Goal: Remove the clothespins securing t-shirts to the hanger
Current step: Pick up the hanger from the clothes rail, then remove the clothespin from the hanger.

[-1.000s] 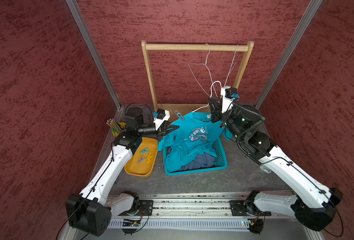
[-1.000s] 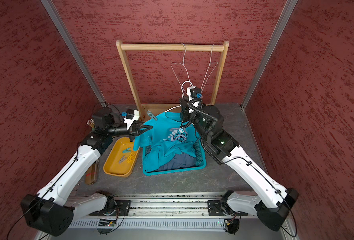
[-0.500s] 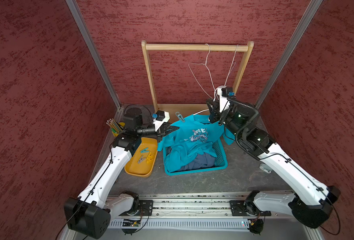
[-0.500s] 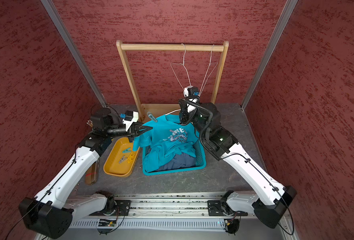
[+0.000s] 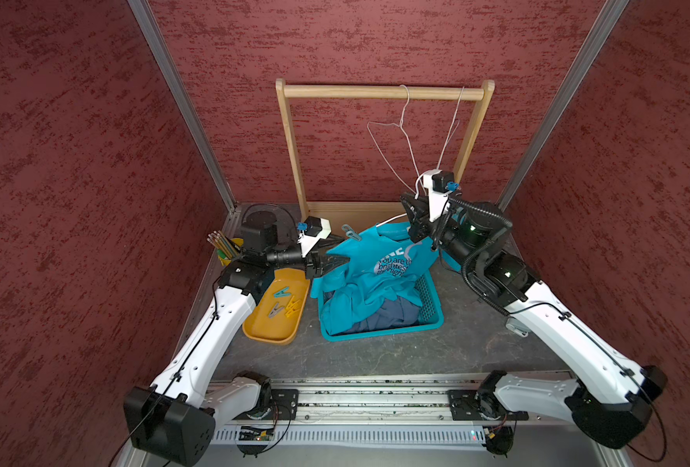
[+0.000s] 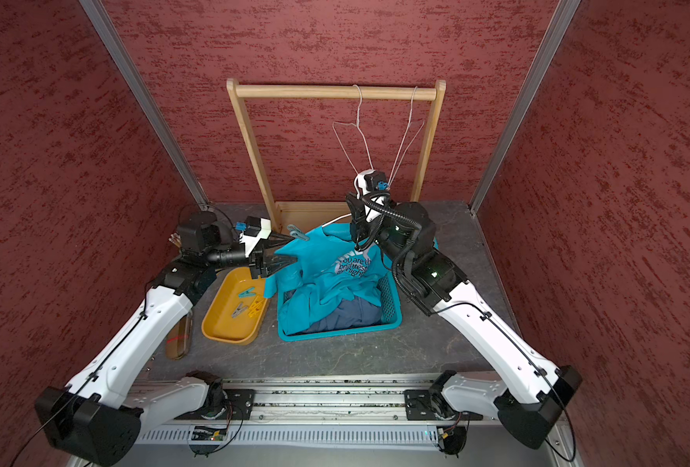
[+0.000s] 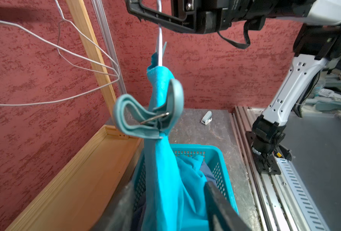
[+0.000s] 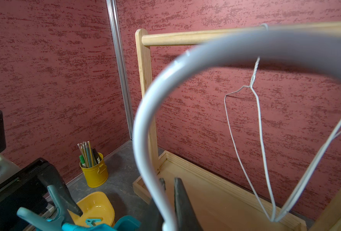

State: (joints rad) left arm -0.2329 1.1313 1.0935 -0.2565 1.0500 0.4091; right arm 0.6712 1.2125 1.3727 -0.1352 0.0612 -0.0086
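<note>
Toward the back edge of the desk (image 5: 379, 356), just ahead of the wooden rack (image 5: 384, 92), pinching the white hanger (image 7: 160, 40) by the wire below its hook with the right gripper (image 8: 169, 186), claw pressed together on it, and holding it raised above the teal basket (image 5: 430, 319). Letting the teal t-shirt (image 5: 379, 263) drape from that hanger down into the basket, over a darker blue shirt (image 5: 392, 317) lying inside. Reaching in from the desk's left side with the left gripper (image 5: 340, 250), claw spread, fingers (image 7: 215, 200) passing either side of the hanging cloth without squeezing it, just beneath the one grey-teal clothespin (image 7: 151, 114) biting cloth against wire at the shoulder. Leaving four other clothespins (image 5: 283, 302) lying in the orange tray (image 5: 268, 333) near the left edge.

Judging the clothespin to be light, stiff, smooth plastic around a steel spring, likely slipping sideways under an off-centre squeeze. Aiming, probably, for the two flared tails standing off the cloth: closing on both at once, across their outer faces, to open the mouth, then drawing away from the wire. Expecting the shirt itself to be soft and limp, offering nothing to push against, sagging into the basket once unpinned; hence relying on the right claw's grip for steadiness.
</note>
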